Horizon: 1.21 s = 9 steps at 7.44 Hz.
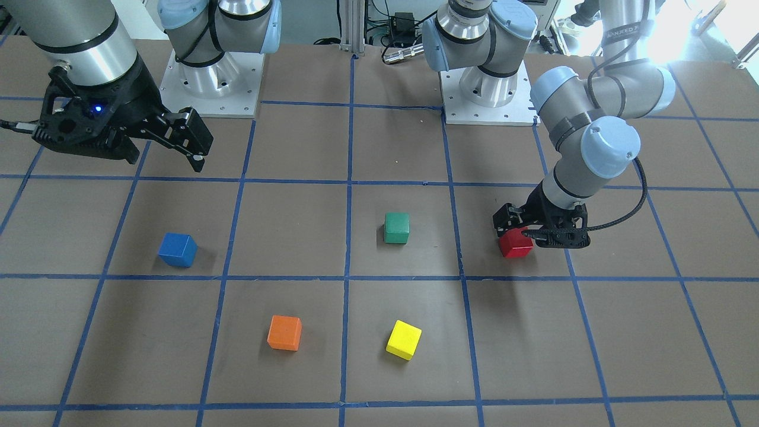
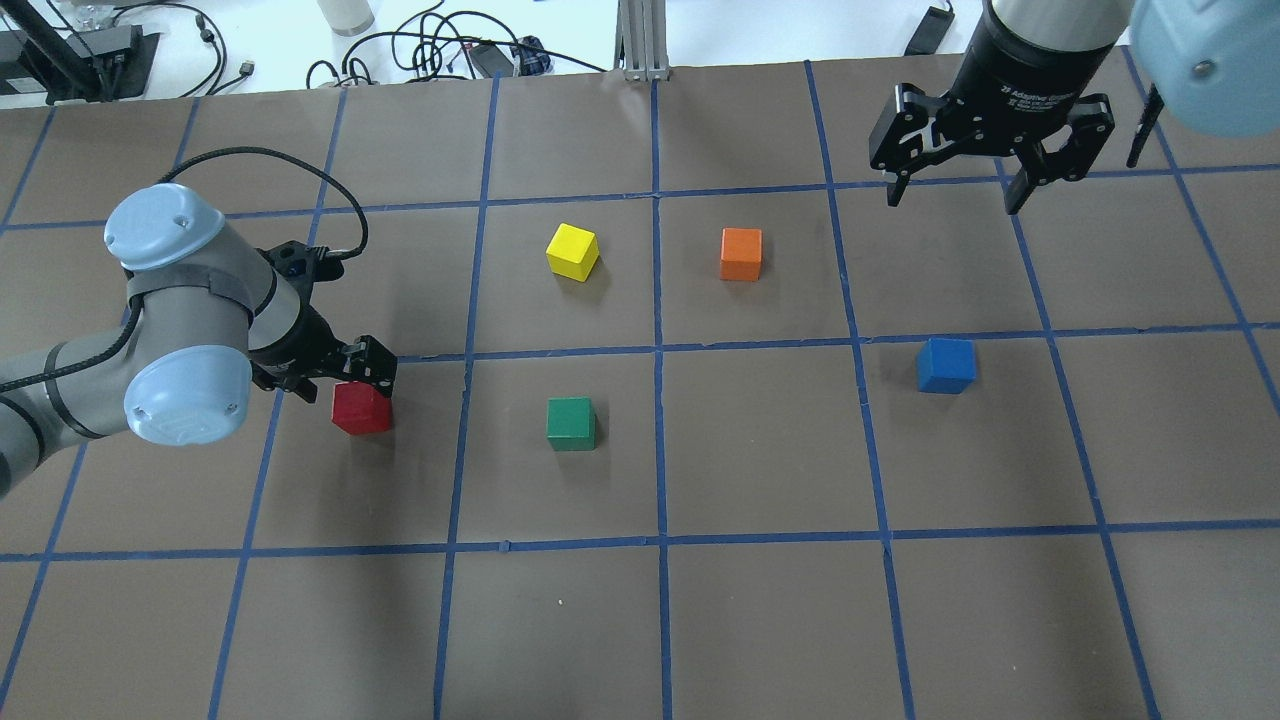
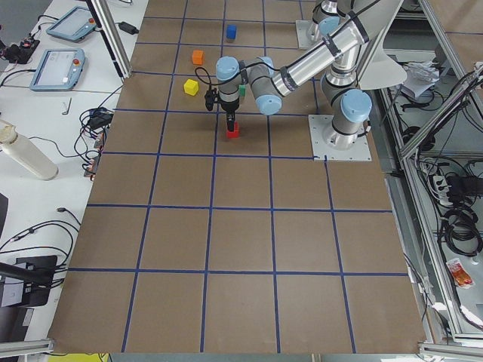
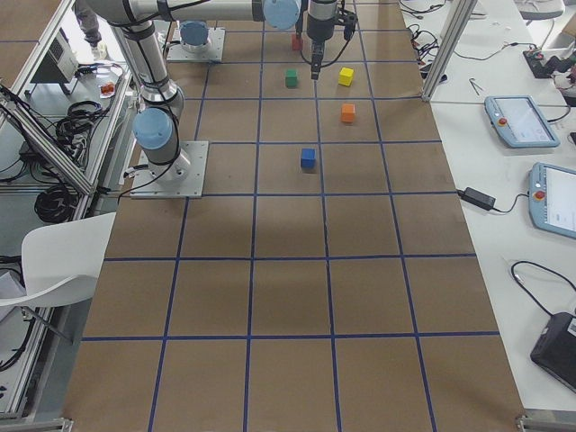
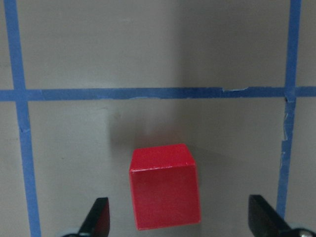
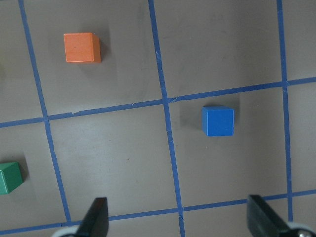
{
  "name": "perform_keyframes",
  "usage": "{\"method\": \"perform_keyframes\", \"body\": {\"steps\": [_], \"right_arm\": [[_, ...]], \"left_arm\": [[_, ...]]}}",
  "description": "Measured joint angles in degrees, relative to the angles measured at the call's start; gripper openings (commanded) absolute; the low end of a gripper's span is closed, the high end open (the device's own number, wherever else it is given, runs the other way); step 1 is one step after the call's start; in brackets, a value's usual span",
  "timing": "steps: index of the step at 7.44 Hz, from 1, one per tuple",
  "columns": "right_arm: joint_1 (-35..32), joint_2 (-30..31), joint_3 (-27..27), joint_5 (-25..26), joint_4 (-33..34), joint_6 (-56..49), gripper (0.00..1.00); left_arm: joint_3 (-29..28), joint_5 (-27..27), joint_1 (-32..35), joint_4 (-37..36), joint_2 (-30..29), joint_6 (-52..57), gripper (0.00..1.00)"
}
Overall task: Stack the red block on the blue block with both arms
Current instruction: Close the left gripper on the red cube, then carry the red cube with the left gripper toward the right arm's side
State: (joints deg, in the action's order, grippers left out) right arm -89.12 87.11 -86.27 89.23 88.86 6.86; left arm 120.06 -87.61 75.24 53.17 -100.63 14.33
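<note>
**Item: red block, between the fingers of the left pincer, not gripped**

- Red block (image 2: 361,408): sits on the tabletop (image 2: 760,620) on the robot's left side, just inside a crossing of blue tape lines.
- Left pincer (image 1: 531,231): lowered over the red block and spread wide. In the wrist view one finger stands on each side of the cube with a gap on both sides, so it holds nothing.
- Blue block (image 2: 945,365): alone in its grid square on the robot's right side, well apart from the red block.
- Right pincer (image 2: 953,198): raised above the tabletop on the far side of the blue block, spread wide, empty.
- Surroundings: the green block (image 2: 571,423) lies between the red and blue blocks. The yellow block (image 2: 573,251) and orange block (image 2: 741,253) sit one row farther from the robot.
- Obscured: in the overhead view the left wrist covers only part of its pincer. Both wrist views cut the fingers off at the lower edge.
- Writing: white lettering on the right pincer's collar, of which "Adaptive" is partly legible and the rest too small to read.
</note>
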Motion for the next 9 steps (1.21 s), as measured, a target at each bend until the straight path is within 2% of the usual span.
{"method": "perform_keyframes", "body": {"steps": [1,2,3,4,5,6,7,9], "right_arm": [[0.0,0.0,0.0,0.0,0.0,0.0,1.00],[0.0,0.0,0.0,0.1,0.0,0.0,1.00],[0.0,0.0,0.0,0.2,0.0,0.0,1.00],[0.0,0.0,0.0,0.2,0.0,0.0,1.00],[0.0,0.0,0.0,0.2,0.0,0.0,1.00],[0.0,0.1,0.0,0.3,0.0,0.0,1.00],[0.0,0.1,0.0,0.3,0.0,0.0,1.00],[0.0,0.1,0.0,0.3,0.0,0.0,1.00]], "left_arm": [[0.1,-0.2,0.0,-0.1,-0.7,-0.1,1.00],[0.1,-0.3,0.0,-0.1,-1.5,-0.3,0.93],[0.1,-0.4,0.1,-0.1,-2.0,-0.3,0.78],[0.1,-0.6,0.1,-0.2,-2.3,-0.3,0.53],[0.0,-0.7,0.1,-0.2,-2.4,-0.3,0.34],[-0.2,-1.0,0.1,-0.2,-2.6,-0.2,0.22],[-0.6,-2.0,0.2,-0.2,-2.5,-0.3,0.17],[-4.2,-3.5,2.2,1.1,-2.0,-0.4,0.14]]}}
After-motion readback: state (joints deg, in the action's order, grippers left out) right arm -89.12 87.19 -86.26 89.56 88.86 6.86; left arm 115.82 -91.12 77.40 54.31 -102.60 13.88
